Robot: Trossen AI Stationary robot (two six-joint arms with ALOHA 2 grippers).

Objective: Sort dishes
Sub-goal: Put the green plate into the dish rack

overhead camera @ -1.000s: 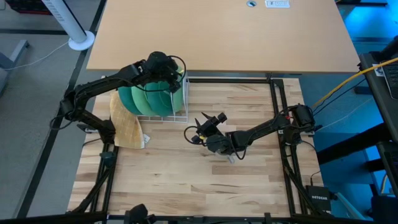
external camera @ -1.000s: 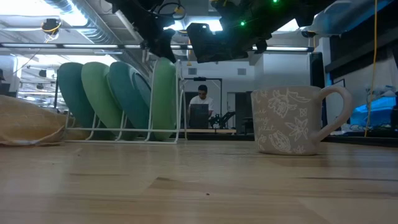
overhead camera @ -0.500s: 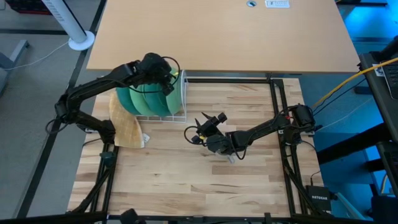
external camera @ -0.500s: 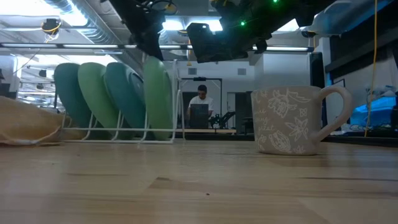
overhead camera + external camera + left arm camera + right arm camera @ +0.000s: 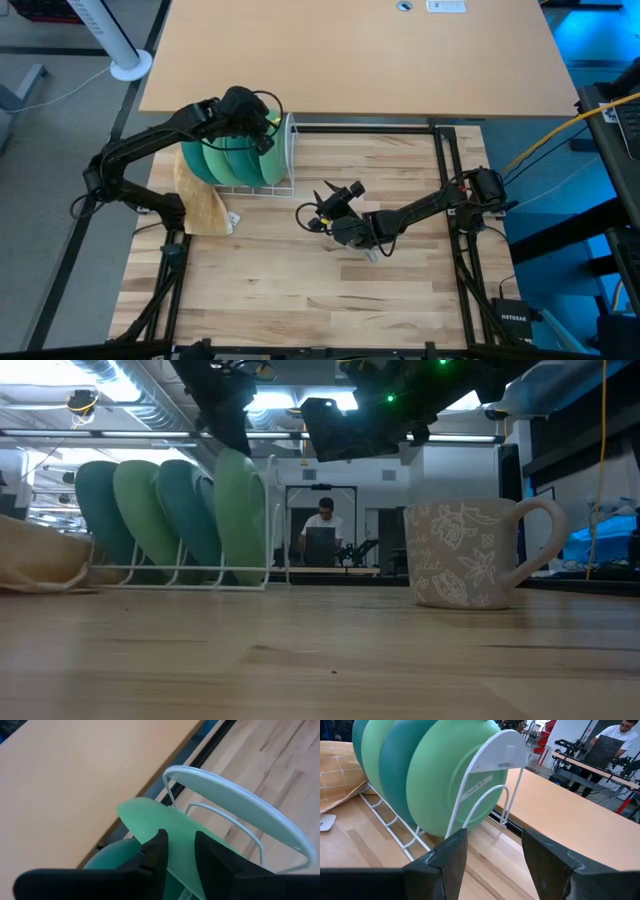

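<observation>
While my left end effector [image 5: 179, 851] sits narrow astride the top rim of the light green plate [image 5: 150, 815], pinching it as far as I can judge, that plate stands on edge in the end slot of the white wire rack [image 5: 470, 795], at the far left of the tabletop [image 5: 330, 310].

The risk I see is the light rack. It is thin wire, and if I pull at an angle, the plate could catch a loop and drag or tip the rack, knocking the other plates [image 5: 140, 510] beside it. The rim is smooth and glossy, so a narrow grip could also slip.

Those plates are round, flat and glazed, in teal and paler green, leaning together in their slots. A tan waffle-textured cloth [image 5: 205, 205] lies crumpled just beside the rack.

My right end effector [image 5: 492, 852] waits mid-tabletop, spread wide, holding nothing and facing the rack. The grey mug [image 5: 465, 555], matte with a pale floral pattern and a looped handle, stands upright apart from the rack.
</observation>
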